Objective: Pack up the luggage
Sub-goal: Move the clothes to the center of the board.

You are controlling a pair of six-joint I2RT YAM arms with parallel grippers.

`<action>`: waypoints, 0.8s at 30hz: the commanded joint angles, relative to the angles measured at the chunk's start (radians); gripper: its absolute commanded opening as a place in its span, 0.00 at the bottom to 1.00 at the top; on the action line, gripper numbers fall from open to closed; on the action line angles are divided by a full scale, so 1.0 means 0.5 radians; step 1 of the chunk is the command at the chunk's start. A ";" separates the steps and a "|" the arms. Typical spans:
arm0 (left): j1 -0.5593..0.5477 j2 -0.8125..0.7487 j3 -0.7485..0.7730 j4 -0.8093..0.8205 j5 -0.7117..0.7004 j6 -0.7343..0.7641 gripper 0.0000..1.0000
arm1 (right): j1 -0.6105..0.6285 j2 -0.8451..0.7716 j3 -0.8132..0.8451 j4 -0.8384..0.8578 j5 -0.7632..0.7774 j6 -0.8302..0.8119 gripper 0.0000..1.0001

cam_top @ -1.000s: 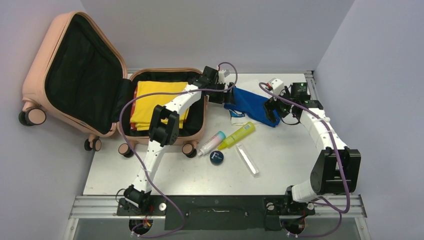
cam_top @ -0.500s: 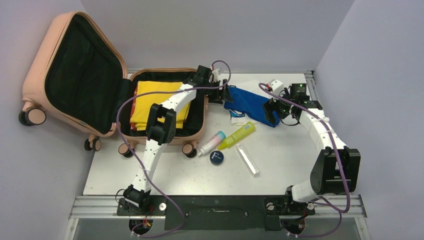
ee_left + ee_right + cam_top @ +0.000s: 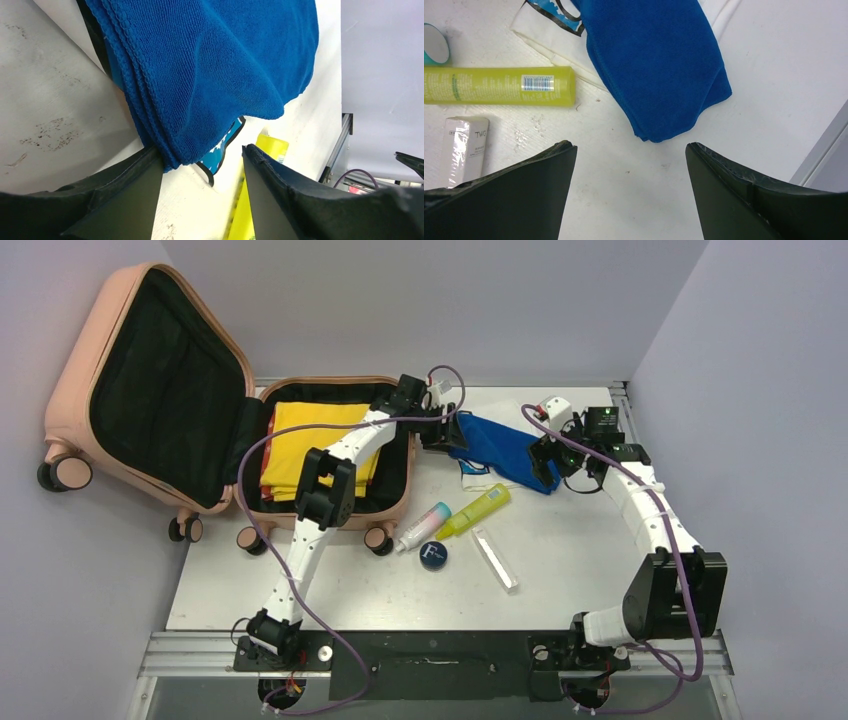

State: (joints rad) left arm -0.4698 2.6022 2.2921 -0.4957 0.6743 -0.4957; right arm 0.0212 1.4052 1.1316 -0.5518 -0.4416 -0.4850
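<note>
The white desk carries an open pink suitcase, a blue towel partly over a white cloth, a yellow tube, a pink-and-teal tube, a round tin and a slim box.

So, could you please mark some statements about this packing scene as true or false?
1. The luggage is open, with yellow clothing inside. True.
2. The blue towel lies inside the luggage. False: it lies on the table, beside the luggage.
3. The right end effector is open and holds nothing. True.
4. The yellow-green tube stands upright. False: it lies on its side.
</note>
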 commanded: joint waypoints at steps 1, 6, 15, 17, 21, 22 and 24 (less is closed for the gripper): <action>0.020 0.062 0.081 0.053 0.079 -0.049 0.56 | 0.002 -0.071 -0.002 0.033 -0.012 0.013 0.82; 0.053 0.015 0.076 0.097 0.114 -0.115 0.45 | 0.003 -0.062 -0.008 0.036 -0.011 0.010 0.82; 0.072 -0.053 0.071 0.210 0.159 -0.211 0.32 | 0.004 0.002 -0.041 0.069 -0.029 -0.064 0.82; 0.063 -0.036 0.068 0.236 0.182 -0.232 0.26 | 0.005 -0.002 -0.072 0.098 -0.045 -0.118 0.82; 0.050 -0.005 0.056 0.265 0.222 -0.260 0.17 | 0.022 -0.058 -0.233 0.246 -0.052 -0.351 0.83; 0.052 -0.002 0.052 0.277 0.230 -0.271 0.13 | 0.022 -0.081 -0.283 0.288 -0.061 -0.438 0.83; 0.058 -0.001 0.044 0.305 0.246 -0.297 0.05 | 0.025 -0.137 -0.393 0.371 -0.093 -0.626 0.84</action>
State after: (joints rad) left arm -0.4480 2.6026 2.2955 -0.4145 0.7513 -0.6163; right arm 0.0223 1.3991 1.0130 -0.4744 -0.4488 -0.6106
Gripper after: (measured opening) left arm 0.116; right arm 0.831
